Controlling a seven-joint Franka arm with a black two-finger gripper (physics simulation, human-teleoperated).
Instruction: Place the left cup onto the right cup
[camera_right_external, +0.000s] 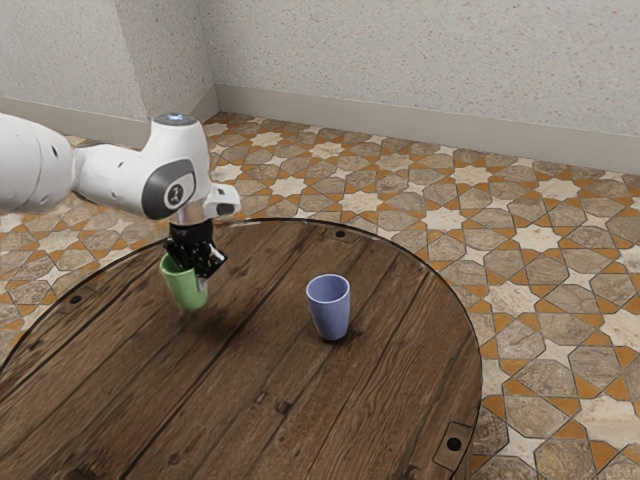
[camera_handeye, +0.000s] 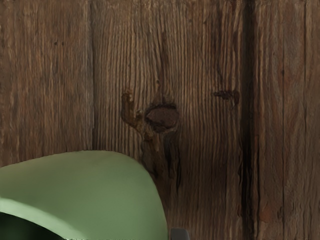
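In the exterior view the white arm (camera_right_external: 90, 175) reaches in from the exterior view's left, and the tool (camera_right_external: 197, 268) comes down over the green cup (camera_right_external: 180, 288). It is pinching the cup's wall at the rim, one finger inside the mouth and one outside. The green cup leans a little and sits low over the round wooden surface (camera_right_external: 250, 400); whether its base is clear of the wood I cannot tell. The blue cup (camera_right_external: 329, 305) stands upright and open-mouthed, well apart from it toward the exterior view's right. In the wrist view the green cup (camera_handeye: 85, 195) shows as a broad pale curve just under the hand, with the dark knotted planks of the surface (camera_handeye: 200, 75) beyond it. The risk I see lies in the grip: a one-wall pinch on a leaning cup may let it swing or slip during the carry. If it arrives tilted or off-centre, its base could catch the blue cup's rim and tip that light cup over. Travelling too low would do the same by striking the blue cup's side.
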